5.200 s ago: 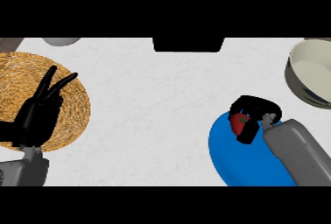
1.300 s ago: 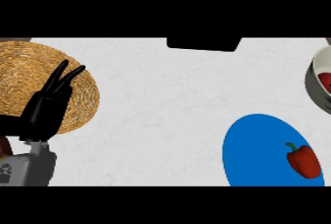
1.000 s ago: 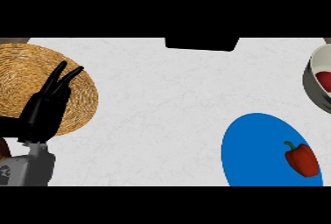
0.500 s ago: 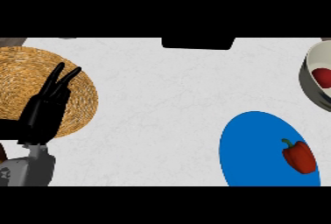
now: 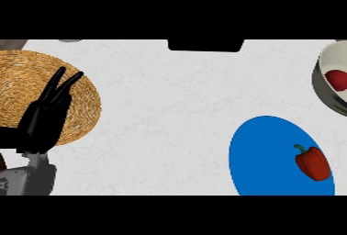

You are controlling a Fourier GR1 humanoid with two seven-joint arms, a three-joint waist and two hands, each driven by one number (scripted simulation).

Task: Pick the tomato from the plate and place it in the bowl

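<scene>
A red tomato (image 5: 336, 80) lies inside the pale bowl (image 5: 320, 81) at the right edge of the head view, partly cut off. Below it sits the blue plate (image 5: 261, 156) with a red bell pepper (image 5: 313, 162) on its right side. My left hand (image 5: 46, 119) rests open at the left, fingers straight and pointing up over a woven straw mat. My right hand is out of view.
A round woven straw mat (image 5: 30, 82) lies at the left under my left hand. A dark block (image 5: 205, 45) sits at the counter's back edge. The pale counter (image 5: 169, 110) stretches between mat and plate.
The right hand that was curled over the plate 5.2 s ago has left the view, and the tomato now lies in the bowl. The view has shifted slightly left. The left hand has stayed put.
</scene>
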